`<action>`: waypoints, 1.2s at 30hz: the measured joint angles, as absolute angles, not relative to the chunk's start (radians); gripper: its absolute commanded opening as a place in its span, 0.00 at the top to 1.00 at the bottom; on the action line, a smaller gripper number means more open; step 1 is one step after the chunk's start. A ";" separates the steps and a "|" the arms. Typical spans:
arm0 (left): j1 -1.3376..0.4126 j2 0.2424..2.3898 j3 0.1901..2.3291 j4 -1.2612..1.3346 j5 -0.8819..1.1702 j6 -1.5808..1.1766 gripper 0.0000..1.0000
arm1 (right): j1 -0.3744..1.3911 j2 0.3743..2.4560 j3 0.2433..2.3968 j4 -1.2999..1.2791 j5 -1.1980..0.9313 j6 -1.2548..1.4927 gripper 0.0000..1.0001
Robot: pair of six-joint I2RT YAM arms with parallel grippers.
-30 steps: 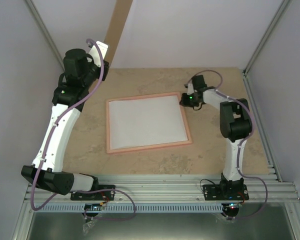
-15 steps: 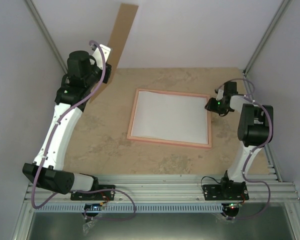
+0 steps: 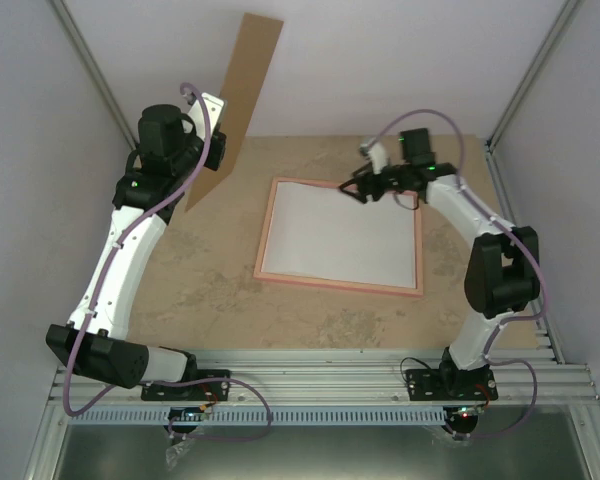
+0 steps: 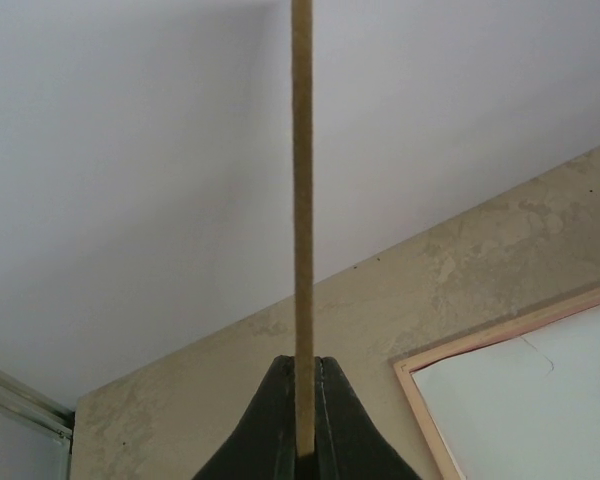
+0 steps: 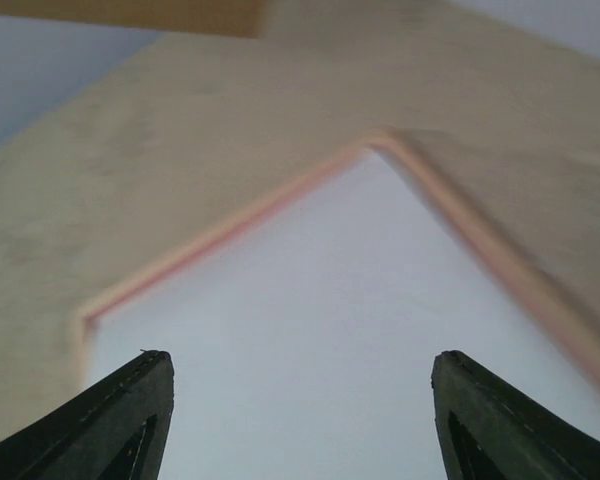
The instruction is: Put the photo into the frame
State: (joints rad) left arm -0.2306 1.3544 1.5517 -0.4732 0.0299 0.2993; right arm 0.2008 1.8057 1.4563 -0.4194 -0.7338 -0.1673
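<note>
Hovering open over the far edge of the photo (image 3: pixel 340 235), your right jaws are nearer; left jaws grip the brown board (image 3: pixel 242 90).

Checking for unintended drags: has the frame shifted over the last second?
Yes. The frame slid right, closer to the table's right edge, then held still.

Brown board (image 3: pixel 245 90) in left claw (image 4: pixel 302 450) blocks far left.

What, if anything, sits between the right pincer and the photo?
Nothing visible. The open right pincer hangs over the photo, which lies white side up inside the frame. The brown board is off to the left, clamped in the left pincer.
</note>
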 measured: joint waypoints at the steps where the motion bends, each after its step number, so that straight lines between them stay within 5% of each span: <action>1: -0.231 1.354 1.551 -0.473 0.032 0.297 1.00 | 0.250 1.808 1.462 -0.418 -0.740 -0.183 0.34; 8: -0.231 1.354 1.546 -0.474 0.036 0.294 1.00 | 0.545 1.911 1.518 -0.393 -0.727 -0.255 0.39; 16: -0.231 1.354 1.539 -0.473 0.036 0.295 1.00 | 0.603 2.141 1.589 -0.377 -0.639 -0.301 0.54; 26: -0.231 1.354 1.533 -0.488 0.036 0.310 1.00 | 0.616 2.202 1.571 -0.379 -0.545 -0.348 0.59; 30: -0.231 1.354 1.533 -0.495 0.037 0.318 1.00 | 0.616 2.202 1.560 -0.380 -0.516 -0.363 0.54; 36: -0.231 1.354 1.533 -0.502 0.047 0.335 1.00 | 0.616 2.188 1.554 -0.400 -0.526 -0.358 0.31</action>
State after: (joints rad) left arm -0.2306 1.3544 1.5333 -0.5018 0.0467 0.3347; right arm 0.6155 2.1880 1.5543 -0.4004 -0.5262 -0.3584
